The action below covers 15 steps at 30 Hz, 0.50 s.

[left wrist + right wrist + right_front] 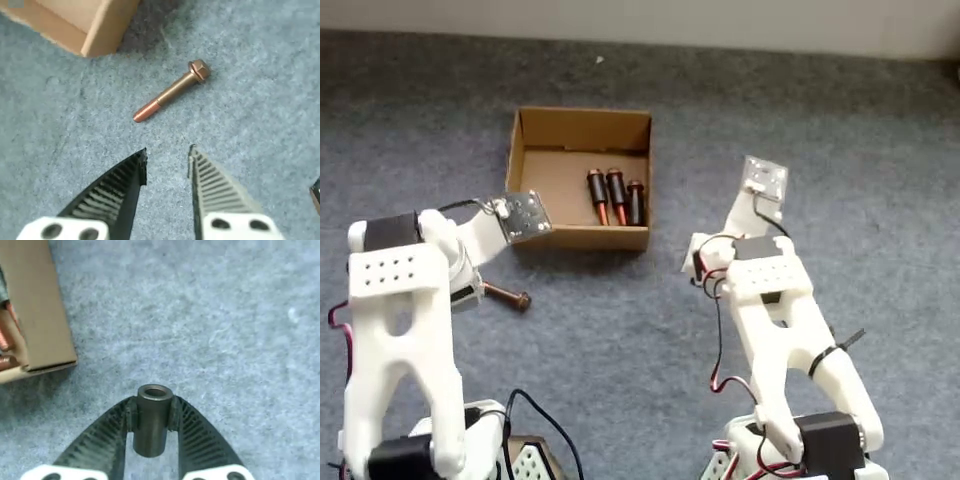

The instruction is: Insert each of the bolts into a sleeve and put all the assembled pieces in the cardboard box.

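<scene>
Bolt [171,91] lay loose just beside cardboard box [578,238]. L jaws stood apart short of it; best closed across shank mid-length. R jaws clamped sleeve [152,417], bore exposed, near box.

Three assembled pieces [616,197], one bolt [171,90], one sleeve [152,419].

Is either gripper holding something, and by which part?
The right gripper holds a dark sleeve, clamped by its opposite sides just below the open end. The left gripper is open and empty, near a loose bolt.
</scene>
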### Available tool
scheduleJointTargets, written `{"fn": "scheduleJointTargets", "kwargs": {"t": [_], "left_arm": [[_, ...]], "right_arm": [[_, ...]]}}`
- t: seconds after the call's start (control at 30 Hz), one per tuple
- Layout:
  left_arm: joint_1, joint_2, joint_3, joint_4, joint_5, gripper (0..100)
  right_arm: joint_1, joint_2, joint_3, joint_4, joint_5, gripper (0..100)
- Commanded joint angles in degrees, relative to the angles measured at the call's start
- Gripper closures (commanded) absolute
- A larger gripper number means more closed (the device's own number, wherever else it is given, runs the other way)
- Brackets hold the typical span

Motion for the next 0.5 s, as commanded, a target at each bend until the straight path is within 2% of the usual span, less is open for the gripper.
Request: {"fn": "scheduleJointTargets", "kwargs": {"t": [0.0,0.13,0.27,0.47], "left_arm": [[0.7,4.2,-4.6,2.1,-11.3,78],[1.0,7.3,-4.4,2.1,-21.0,78],[4.3,13.1,-4.9,1.5,-21.4,78],[7.3,22.2,-4.9,-6.8,-18.0,78]], "right_arm": [[4.3,-2.8,-0.7,-3.4,0.1,99.4],[7.2,-2.8,-0.6,-5.4,0.1,99.4],[7.4,-2.8,-0.7,-5.4,0.1,99.4],[7.4,-2.8,-0.7,-5.4,0.4,99.4]]}}
